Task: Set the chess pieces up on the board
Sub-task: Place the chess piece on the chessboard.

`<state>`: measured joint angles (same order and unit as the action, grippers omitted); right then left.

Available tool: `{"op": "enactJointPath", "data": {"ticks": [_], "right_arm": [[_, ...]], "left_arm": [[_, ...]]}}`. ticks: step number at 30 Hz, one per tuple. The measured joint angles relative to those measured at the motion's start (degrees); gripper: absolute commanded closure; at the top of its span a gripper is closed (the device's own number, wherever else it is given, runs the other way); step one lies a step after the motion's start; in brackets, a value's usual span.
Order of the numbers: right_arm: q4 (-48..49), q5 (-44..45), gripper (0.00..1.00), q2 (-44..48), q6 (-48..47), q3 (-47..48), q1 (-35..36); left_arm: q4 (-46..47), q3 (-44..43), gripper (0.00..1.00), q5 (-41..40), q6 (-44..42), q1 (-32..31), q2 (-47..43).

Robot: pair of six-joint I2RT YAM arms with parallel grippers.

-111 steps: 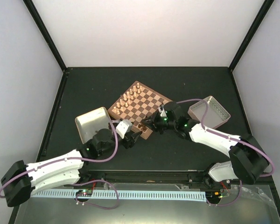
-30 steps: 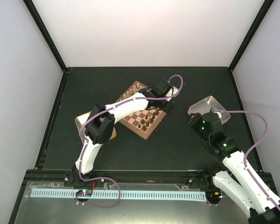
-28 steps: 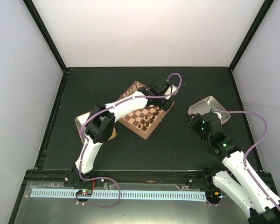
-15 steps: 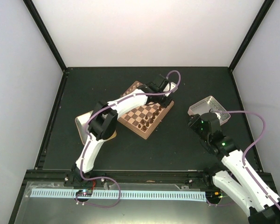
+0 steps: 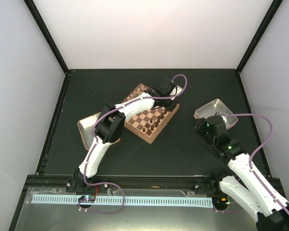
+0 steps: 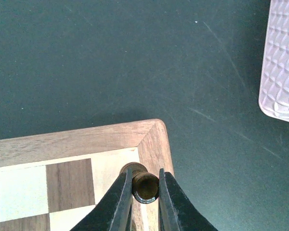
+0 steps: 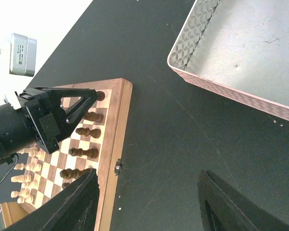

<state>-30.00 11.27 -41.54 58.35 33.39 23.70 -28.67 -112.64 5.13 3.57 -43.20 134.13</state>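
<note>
- The chess pieces [image 7: 86,131] (the dark set) stand in a file along the edge of the board [image 6: 62,142] that faces the right arm. The pale chessmen [image 7: 20,179] are grouped toward 8 o'clock in the right wrist view.
- One dark piece [image 6: 145,188] is clamped between the fingers of the left pincer [image 6: 144,174], over the light corner square. The rim's corner lies at about 12 to 1 o'clock from it in the left wrist view.
- The piece is seen end-on, head toward the camera and base beyond. So its long axis runs straight along the pincer's approach, upright to the board (whether the base touches the wood, I cannot tell).
- The head overlaps the line where square meets rim, on the 3 o'clock side. This may be only the viewing angle. I judge the next move to be a short descent and a release, with at most a nudge toward 9 o'clock.
- The right pincer [image 7: 149,202] has its fingers apart with nothing between them. It hovers over the bare desk [image 7: 183,139], with the board at its 9 o'clock and a metal tray [image 7: 221,89] at 1 o'clock.
- It is well apart from the held piece, so the left arm is plainly the nearer.
</note>
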Motion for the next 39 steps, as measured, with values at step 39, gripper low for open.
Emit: {"op": "enactJointPath", "data": {"ticks": [39], "right_arm": [[0.0,-0.9,0.43,-0.5,-1.1,0.0,0.0]], "left_arm": [[-0.5,-2.4,0.74,-2.8,2.8,0.9,2.9]]}}
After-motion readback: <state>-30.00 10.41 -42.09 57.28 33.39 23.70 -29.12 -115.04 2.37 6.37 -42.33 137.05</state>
